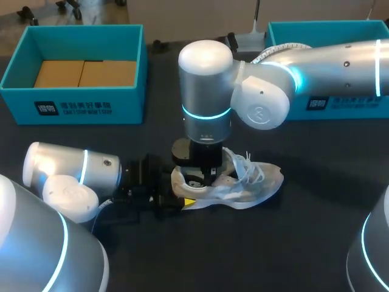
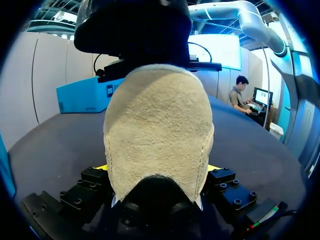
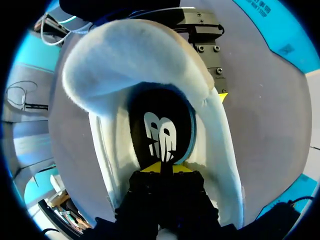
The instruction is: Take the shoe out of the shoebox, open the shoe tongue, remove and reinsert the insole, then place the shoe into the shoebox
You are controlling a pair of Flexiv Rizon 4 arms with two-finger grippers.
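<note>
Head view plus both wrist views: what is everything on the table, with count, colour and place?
shoe: one, white, lying at the table's middle.
insole: one, black with a white mark, inside the shoe.
shoeboxes: two, teal, far side, left shoebox and right shoebox.
cardboard: brown, count unclear, inside the left shoebox.
table: one, black.
left gripper: yellow-tipped, shut on the shoe's heel.
right gripper: yellow tips together, down in the shoe's opening at the insole.

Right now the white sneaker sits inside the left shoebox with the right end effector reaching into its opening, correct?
No: the head view shows the white sneaker on the dark table, outside the left shoebox. The right end effector does reach into its opening.
</note>
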